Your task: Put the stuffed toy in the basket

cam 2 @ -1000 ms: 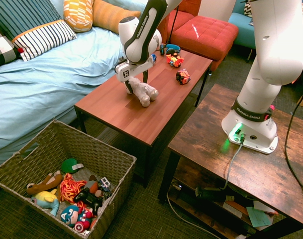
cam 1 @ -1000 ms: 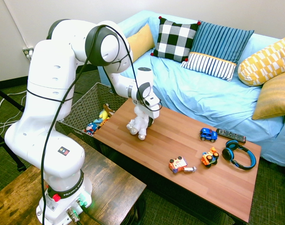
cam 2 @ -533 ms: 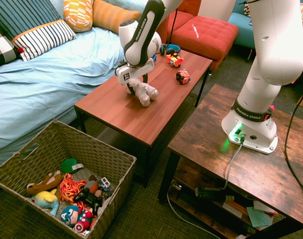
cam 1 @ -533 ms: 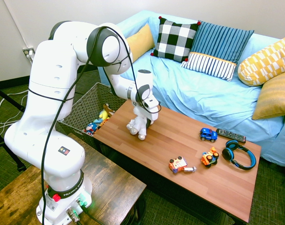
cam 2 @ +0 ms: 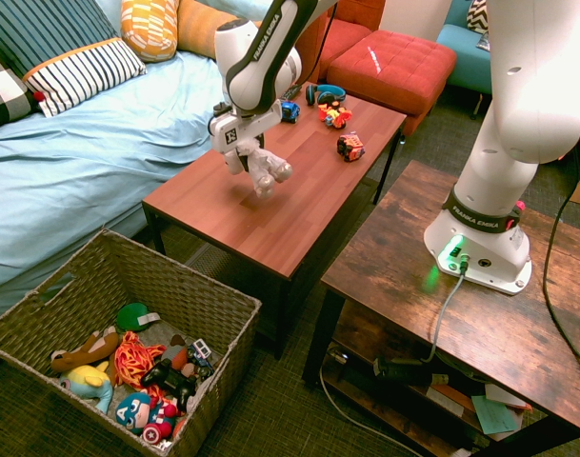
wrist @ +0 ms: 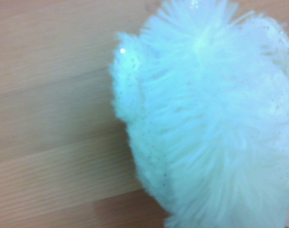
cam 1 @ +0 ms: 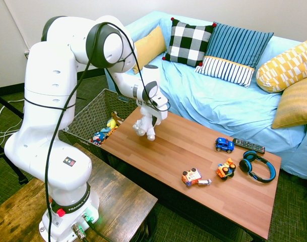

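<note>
The stuffed toy (cam 1: 144,128), a small white plush animal, hangs a little above the left end of the wooden coffee table (cam 1: 203,166). My gripper (cam 1: 151,117) is shut on its upper part, legs dangling below. From the other side the stuffed toy (cam 2: 264,171) hangs under the gripper (cam 2: 243,157) over the table top (cam 2: 270,224). White fur of the stuffed toy (wrist: 206,118) fills much of the wrist view. The basket (cam 1: 87,118) stands on the floor beyond the table's left end, with several toys inside; its rim (cam 2: 175,276) is lower than the table.
On the table's right half lie an orange-and-white robot toy (cam 1: 192,177), a small colourful toy (cam 1: 226,169), a blue car (cam 1: 224,145), a remote (cam 1: 248,145) and blue headphones (cam 1: 257,166). A blue sofa (cam 1: 219,101) with pillows runs along the far side.
The fingers closed on the stuffed toy, which was lying on the table, and the arm lifted it off the surface and shifted it slightly toward the basket end.
</note>
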`<state>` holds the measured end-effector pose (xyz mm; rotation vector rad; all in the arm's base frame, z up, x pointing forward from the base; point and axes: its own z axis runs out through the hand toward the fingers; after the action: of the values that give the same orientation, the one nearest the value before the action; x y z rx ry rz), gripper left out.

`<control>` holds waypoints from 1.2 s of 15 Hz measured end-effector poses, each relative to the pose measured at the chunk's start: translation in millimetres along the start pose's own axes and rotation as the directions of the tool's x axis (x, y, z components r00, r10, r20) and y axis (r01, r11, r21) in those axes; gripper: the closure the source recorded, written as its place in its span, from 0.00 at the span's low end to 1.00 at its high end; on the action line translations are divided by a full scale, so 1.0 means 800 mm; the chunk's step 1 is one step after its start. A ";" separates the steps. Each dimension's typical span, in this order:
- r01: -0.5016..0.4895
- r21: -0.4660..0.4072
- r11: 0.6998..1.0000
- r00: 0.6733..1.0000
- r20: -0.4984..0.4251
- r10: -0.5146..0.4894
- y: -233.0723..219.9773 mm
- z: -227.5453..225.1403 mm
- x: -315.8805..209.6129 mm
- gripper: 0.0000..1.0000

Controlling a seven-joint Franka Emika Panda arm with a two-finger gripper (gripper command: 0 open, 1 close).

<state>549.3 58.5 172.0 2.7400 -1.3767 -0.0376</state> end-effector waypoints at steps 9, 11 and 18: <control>0.280 0.147 0.949 0.954 0.067 -0.292 -0.119 -0.102 -0.203 1.00; 0.280 0.159 0.947 0.949 0.101 -0.298 -0.144 -0.091 -0.220 1.00; 0.425 0.287 0.858 0.870 0.130 -0.475 -0.219 0.001 -0.321 1.00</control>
<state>536.2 369.0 154.9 3.2947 -0.7714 -0.1787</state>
